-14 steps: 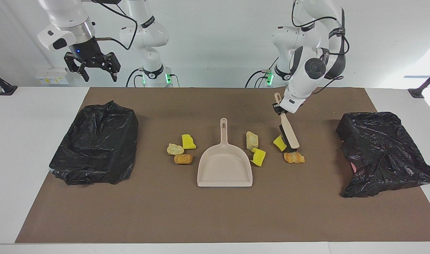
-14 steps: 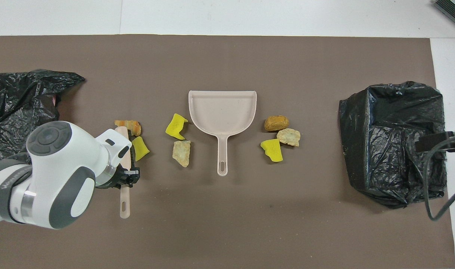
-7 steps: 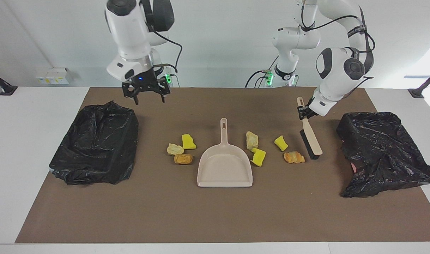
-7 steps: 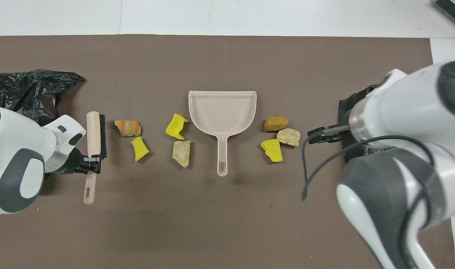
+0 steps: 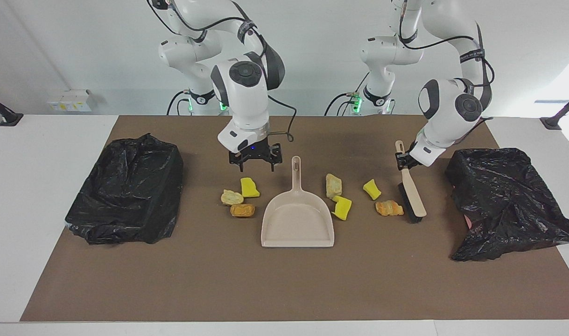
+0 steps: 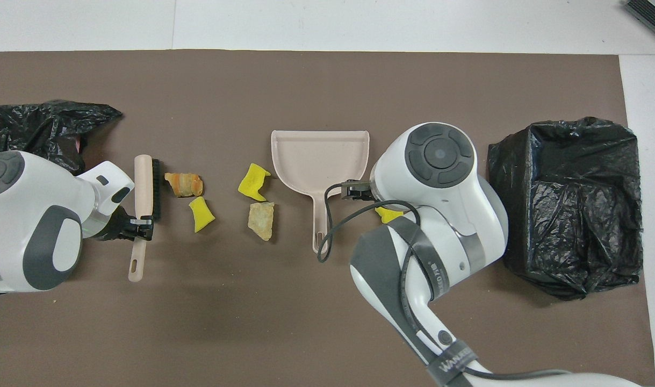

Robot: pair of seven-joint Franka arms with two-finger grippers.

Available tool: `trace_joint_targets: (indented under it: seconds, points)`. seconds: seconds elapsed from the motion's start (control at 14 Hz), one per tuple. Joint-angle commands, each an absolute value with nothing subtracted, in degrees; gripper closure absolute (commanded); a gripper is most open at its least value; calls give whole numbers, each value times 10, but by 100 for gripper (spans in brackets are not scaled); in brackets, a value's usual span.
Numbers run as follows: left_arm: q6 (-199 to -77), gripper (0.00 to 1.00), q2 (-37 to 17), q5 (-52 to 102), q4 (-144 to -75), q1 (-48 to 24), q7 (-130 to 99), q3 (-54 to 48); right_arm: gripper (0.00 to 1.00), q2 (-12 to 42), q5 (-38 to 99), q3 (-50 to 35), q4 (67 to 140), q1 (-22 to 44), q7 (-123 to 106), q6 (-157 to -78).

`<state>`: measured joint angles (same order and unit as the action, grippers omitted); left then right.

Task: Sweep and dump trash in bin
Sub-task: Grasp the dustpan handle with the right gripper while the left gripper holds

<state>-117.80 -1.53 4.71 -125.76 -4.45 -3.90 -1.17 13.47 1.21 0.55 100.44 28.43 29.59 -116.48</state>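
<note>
Beige brush (image 5: 411,189) is clamped in my left gripper (image 5: 402,161), fingers closed on the handle. Its bristle end is down on the mat at centre-right of the facing view, just beside the orange lump (image 5: 389,207).

My right gripper (image 5: 256,168) is wide open and empty. It hangs low at upper centre of that view, over the yellow chunk (image 5: 249,187) and just beside the dustpan (image 5: 297,228) handle.

Trash is all on the mat, none in the pan:
- orange lump, yellow chunk (image 5: 371,189), tan lump (image 5: 333,185) and yellow piece (image 5: 341,207), between brush and pan
- a cluster of three on the pan's right-arm side: yellow chunk, tan lump (image 5: 231,197), orange lump (image 5: 242,210)

Relation that matters: the brush's long axis runs top to bottom in the frame, bristles facing frame centre, so the four scraps lie straight along the sweep line toward the pan. The pan's handle points up-frame at the robots and its mouth faces down-frame (so a sideways sweep meets the side wall, not the mouth). My guess is the pan needs holding or turning first, and the right gripper is the nearer one to that handle.

Versus half a second ago: the right gripper was high at upper left, near the black-bagged bin (image 5: 130,191); now it is down by the handle. The brush has edged slightly closer to the orange lump. The scraps look unmoved.
</note>
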Motion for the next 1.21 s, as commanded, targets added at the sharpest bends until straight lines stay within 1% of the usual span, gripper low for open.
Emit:
trace_joint_targets:
  seconds: [0.0, 0.21, 0.43, 0.71, 0.79, 0.86, 1.0, 1.07, 1.14]
  points:
    - [-1194, 100, -26, 49, -1253, -64, -33, -7, 0, 150, 38, 9, 995, 305, 325, -1186]
    - [-1195, 100, -26, 49, -1255, -69, -34, -8, 0, 183, 47, 8, 992, 338, 385, -1229]
    - [-1195, 100, -26, 49, -1257, -69, -33, -7, 0, 228, 46, 9, 989, 367, 406, -1272]
    - [-1194, 100, -25, 49, -1257, -69, -32, -8, 0, 237, 43, 9, 994, 367, 399, -1279]
    - [-1194, 100, -25, 49, -1257, -71, -33, -8, 4, 236, 42, 9, 994, 367, 396, -1275]
    - [-1193, 100, -25, 49, -1258, -71, -33, -8, 34, 237, 40, 9, 993, 367, 392, -1274]
    - [-1193, 100, -25, 49, -1257, -71, -32, -8, 72, 236, 38, 9, 988, 364, 388, -1272]
    - [-1193, 100, -25, 49, -1258, -72, -32, -8, 98, 236, 34, 9, 986, 364, 387, -1272]
    - [-1193, 100, -25, 49, -1258, -72, -32, -8, 100, 237, 32, 9, 984, 364, 384, -1274]
